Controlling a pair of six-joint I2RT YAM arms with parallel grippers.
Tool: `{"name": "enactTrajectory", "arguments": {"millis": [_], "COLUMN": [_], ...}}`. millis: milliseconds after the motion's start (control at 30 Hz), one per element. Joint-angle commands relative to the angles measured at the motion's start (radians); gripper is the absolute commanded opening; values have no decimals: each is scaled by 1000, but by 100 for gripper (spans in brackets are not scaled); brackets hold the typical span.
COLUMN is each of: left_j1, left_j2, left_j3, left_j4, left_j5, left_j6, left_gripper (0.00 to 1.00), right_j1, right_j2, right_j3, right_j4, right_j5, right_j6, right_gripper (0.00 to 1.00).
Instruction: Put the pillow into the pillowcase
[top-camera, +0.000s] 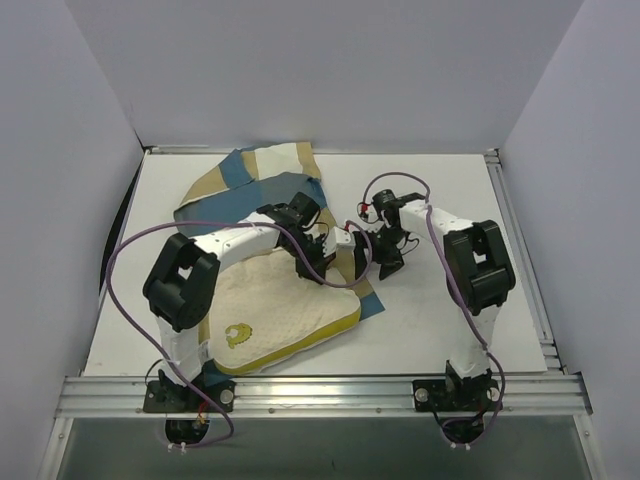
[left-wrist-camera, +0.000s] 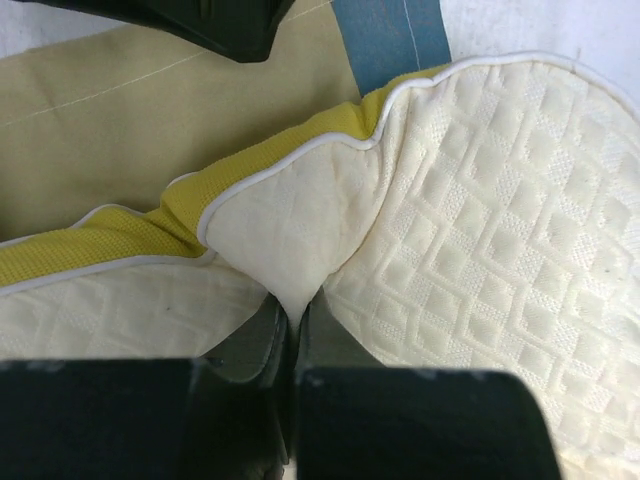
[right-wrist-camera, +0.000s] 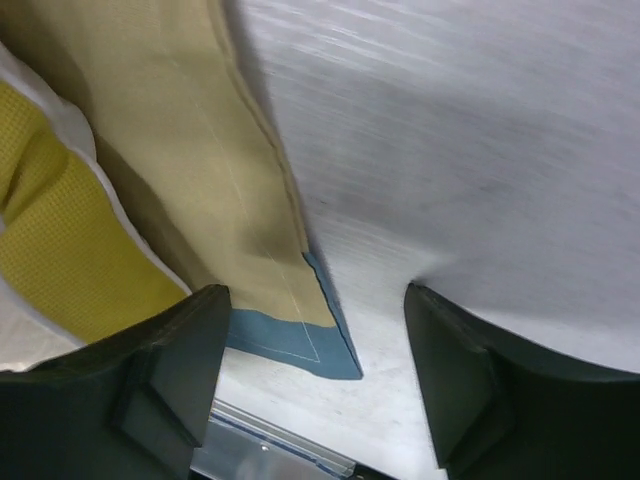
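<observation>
Left wrist view: the left tool (left-wrist-camera: 292, 325) is clamped on a pinched fold of the pillow (left-wrist-camera: 480, 200) at its piped edge, probably to drag it toward the opening. The right tool (right-wrist-camera: 315, 300) hangs with jaws apart above the pillowcase (right-wrist-camera: 200, 150) corner, holding nothing. Seen from above, the pillow lies at 7 o'clock on the desk (top-camera: 430, 320), and the pillowcase spreads toward 11.

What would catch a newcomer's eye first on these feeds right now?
The cream pillow lies uncovered at the near left of the table, its far edge on the tan and blue pillowcase that trails toward the back. The left gripper is pinched shut on a fold of the pillow's quilted top, while the right gripper hangs open over the pillowcase's blue corner beside the pillow's right edge.
</observation>
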Motion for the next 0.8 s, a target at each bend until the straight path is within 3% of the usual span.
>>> {"name": "enactTrajectory", "arguments": {"millis": [0,167,233,267,400,433,567,767], "left_j1": [26,49,46,46,61,68,141,250], "left_j2": [-56,-67,-72,-75,-76,-73,-34,48], "left_j3": [-14,-31,-42,-49,-54,-51,35,193], "left_j4": [-36,77,155,212,372,402,571,730], "left_j5": [88,45,-15,-50,-291,-414,-674,-866], "left_j6": [6,-126,-161,-204,-286,-287,-292,-152], "left_gripper": [0,0,0,0,0,0,0,0], "right_j1": [52,36,17,9,-41,-49,-47,-139], "right_j2": [100,154,145,119,-7,-37,-160,-210], "right_j3": [7,-14,-34,-42,-109,-117,-155,-202], "right_j4": [-15,-4,1,-1,-24,-42,-223,-386], "right_j5": [25,-258,-363,-380,-460,-472,-465,-371], "right_j6": [-20,-2,-6,-8,-20,-50,-173,-333], "right_gripper": [63,30,4,0,0,0,0,0]}}
